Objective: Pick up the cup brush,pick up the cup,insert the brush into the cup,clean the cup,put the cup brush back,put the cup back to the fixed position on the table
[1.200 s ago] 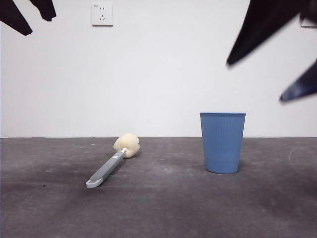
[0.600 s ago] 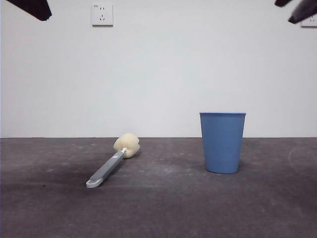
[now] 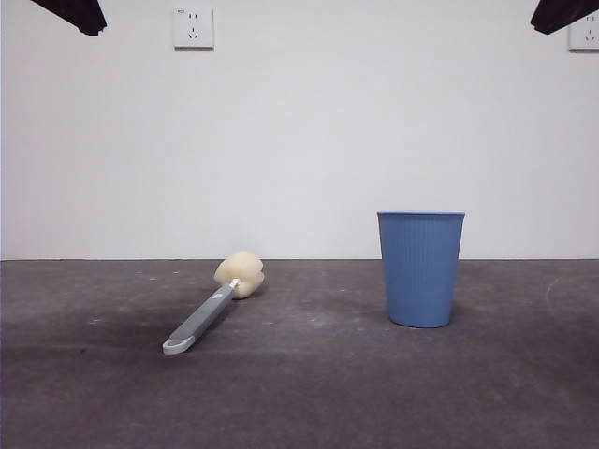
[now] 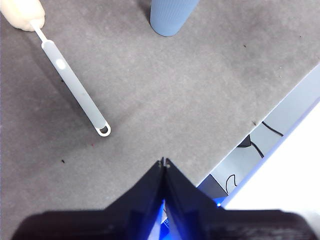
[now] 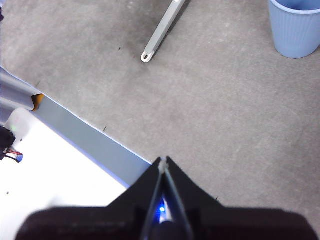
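The cup brush (image 3: 211, 309) lies flat on the table (image 3: 309, 393) at the left, its cream sponge head toward the back and its grey handle toward the front. It also shows in the left wrist view (image 4: 72, 85) and the right wrist view (image 5: 162, 30). The light blue cup (image 3: 420, 268) stands upright at the right; it also shows in the left wrist view (image 4: 170, 15) and the right wrist view (image 5: 295, 27). My left gripper (image 4: 163, 162) is shut and empty, high above the table. My right gripper (image 5: 162, 161) is shut and empty, also high and apart from both things.
A black arm tip shows at each top corner of the front view, one on the left (image 3: 70, 13) and one on the right (image 3: 562, 13). A white wall with a socket (image 3: 193, 28) stands behind. The table's edge (image 4: 270, 107) shows in both wrist views.
The right arm has risen mostly out of the front view, leaving only tips at the top corners. The brush and cup have not moved.
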`<state>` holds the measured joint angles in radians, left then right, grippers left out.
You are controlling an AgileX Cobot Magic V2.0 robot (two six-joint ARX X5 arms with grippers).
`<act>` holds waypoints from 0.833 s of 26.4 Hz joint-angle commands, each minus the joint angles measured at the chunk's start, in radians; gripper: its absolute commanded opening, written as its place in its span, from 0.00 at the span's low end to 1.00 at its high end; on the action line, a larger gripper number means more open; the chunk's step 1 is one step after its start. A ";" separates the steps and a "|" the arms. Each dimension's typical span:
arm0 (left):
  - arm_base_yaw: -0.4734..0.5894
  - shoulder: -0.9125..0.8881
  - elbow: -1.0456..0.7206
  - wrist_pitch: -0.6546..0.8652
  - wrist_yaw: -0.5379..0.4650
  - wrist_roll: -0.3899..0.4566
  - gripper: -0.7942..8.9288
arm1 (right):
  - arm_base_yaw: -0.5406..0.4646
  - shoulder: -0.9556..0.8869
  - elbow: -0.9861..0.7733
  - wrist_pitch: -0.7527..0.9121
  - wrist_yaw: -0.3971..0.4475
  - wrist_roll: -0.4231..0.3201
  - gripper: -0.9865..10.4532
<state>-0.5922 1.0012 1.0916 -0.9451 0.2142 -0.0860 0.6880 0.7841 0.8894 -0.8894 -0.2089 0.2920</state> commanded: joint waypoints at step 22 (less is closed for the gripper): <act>0.545 -0.751 -0.727 0.997 -0.117 0.160 0.08 | 0.002 0.000 -0.003 0.005 0.002 0.002 0.09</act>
<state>-0.0528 0.2684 0.4030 0.0402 0.0963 0.0685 0.6880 0.7841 0.8894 -0.8894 -0.2085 0.2920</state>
